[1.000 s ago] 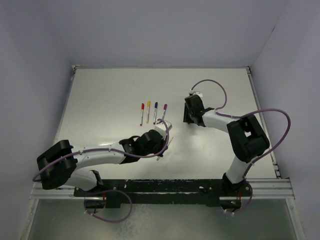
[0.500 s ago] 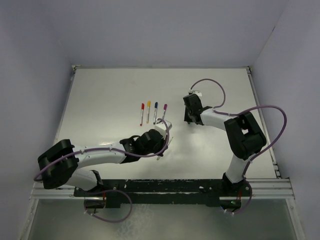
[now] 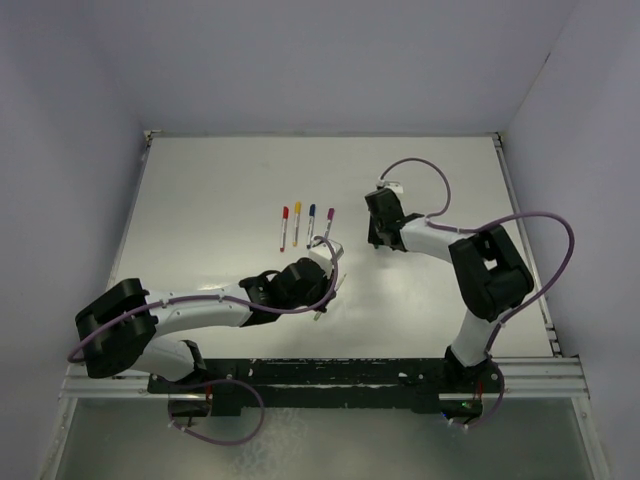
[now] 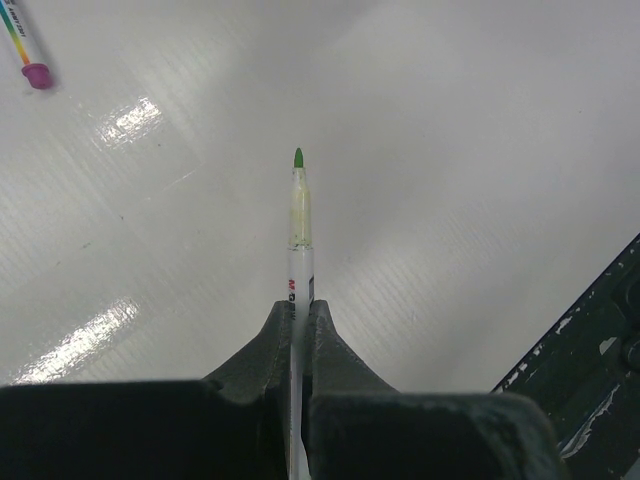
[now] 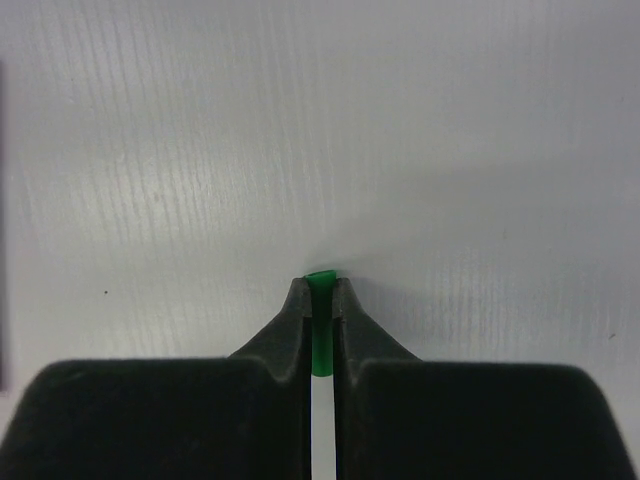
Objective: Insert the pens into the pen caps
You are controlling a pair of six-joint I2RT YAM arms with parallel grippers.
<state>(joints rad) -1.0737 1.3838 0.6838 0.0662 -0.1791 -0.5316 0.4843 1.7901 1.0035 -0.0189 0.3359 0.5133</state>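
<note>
In the top view the left gripper (image 3: 318, 285) hangs near the middle of the white table (image 3: 220, 190), clamped on the green-tipped pen (image 3: 330, 298). The pen's long axis runs diagonally, from far-right down to near-left. Just beyond it a row of four capped pens (image 3: 311, 224) lies side by side, roughly parallel. Their red, yellow, blue and purple caps point toward the far edge. The right gripper (image 3: 376, 238) sits low over the table to the right of that row. It is well apart from the left gripper, with bare white surface between them and more toward the far edge and the right side. In the left wrist view the left gripper (image 4: 298, 305) is pinched narrow on the green-tipped pen (image 4: 299, 235). The pen stands straight out past the fingertips, its uncapped green tip leading away from the camera. A purple-capped pen (image 4: 25, 50) shows at the upper left corner and the dark rail (image 4: 600, 350) at the lower right, with bare table around the tip. In the right wrist view the right gripper (image 5: 320, 285) is closed tight on the green cap (image 5: 320, 310). The cap's long axis lies along the fingers, its end just reaching their tips above bare table.
</note>
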